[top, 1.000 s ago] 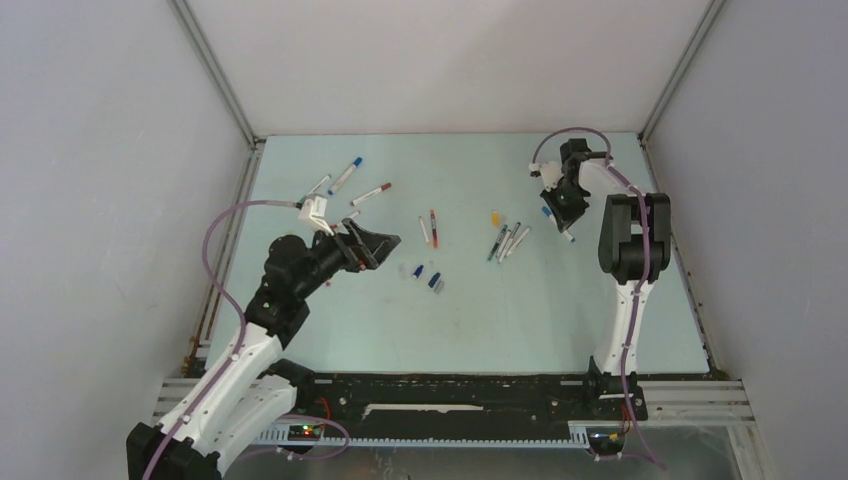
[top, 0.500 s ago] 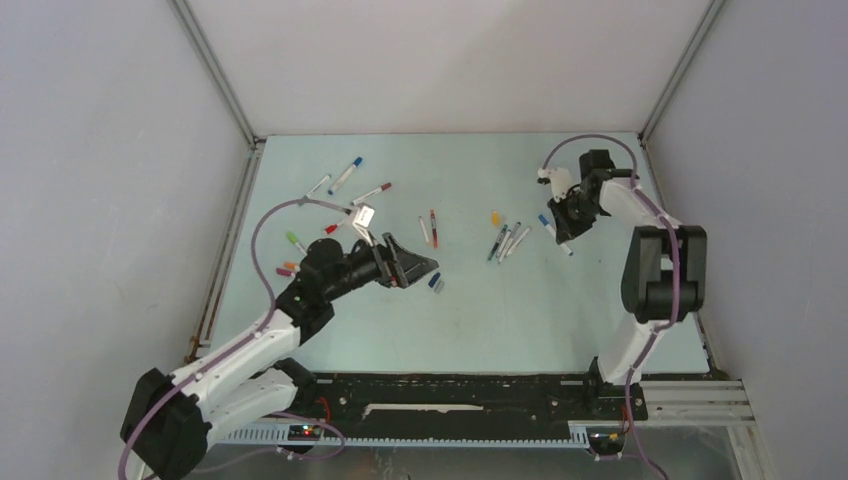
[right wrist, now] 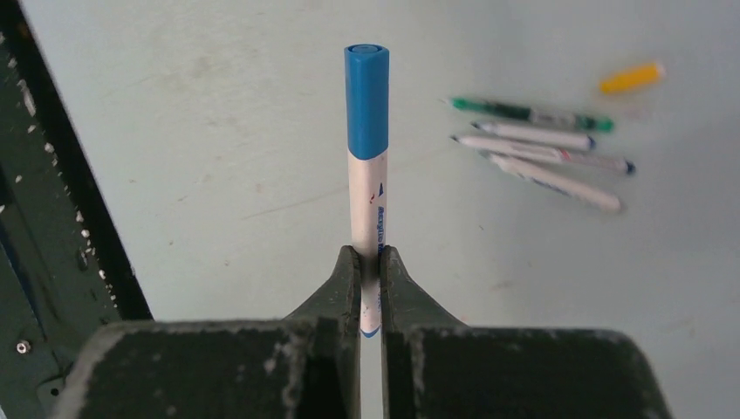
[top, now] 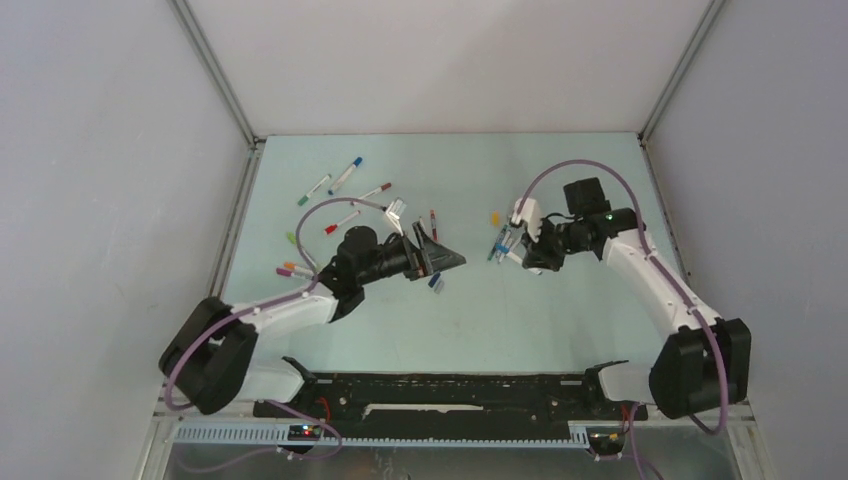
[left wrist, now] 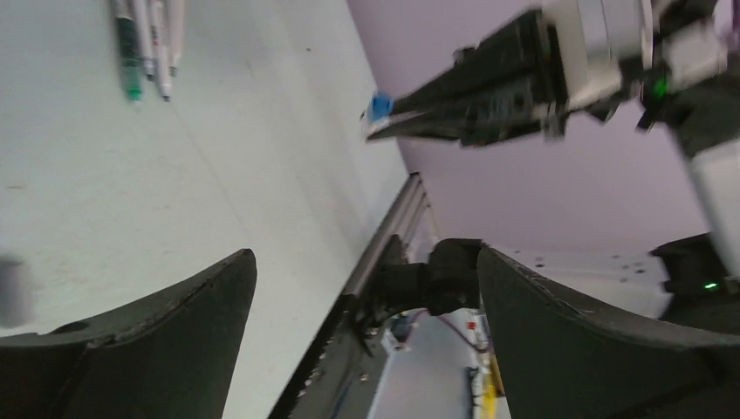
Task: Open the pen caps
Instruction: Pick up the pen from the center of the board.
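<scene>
The blue cap (right wrist: 366, 100) still sits on its pen (right wrist: 368, 209), at the end pointing away from the right gripper (right wrist: 368, 262). The jaws are clamped tight on the lower part of the white barrel. From the left wrist camera the same cap (left wrist: 379, 106) shows as a small blue dot at the tip of the right gripper (left wrist: 489, 83), raised above the table (left wrist: 131, 201).

A second ago this pen lay near the far right side of the table with the right gripper closing over it. That spot is now bare, and the right gripper (top: 522, 248) has swung in toward the middle, carrying the pen.

The left gripper (top: 452, 258) has also come in from the left side to the centre and now faces the right one, with a gap between them. Its jaws stand wide apart with nothing between them, as the left wrist view (left wrist: 364, 255) also shows.

A loose yellow cap (right wrist: 632, 78) lies on the table beyond a row of uncapped pens (right wrist: 541, 140). Two loose blue caps and a grey cap (top: 441, 287) rest just below the left gripper. With the left arm moved away, the pens and caps along the left side (top: 288, 269) lie in plain sight.
</scene>
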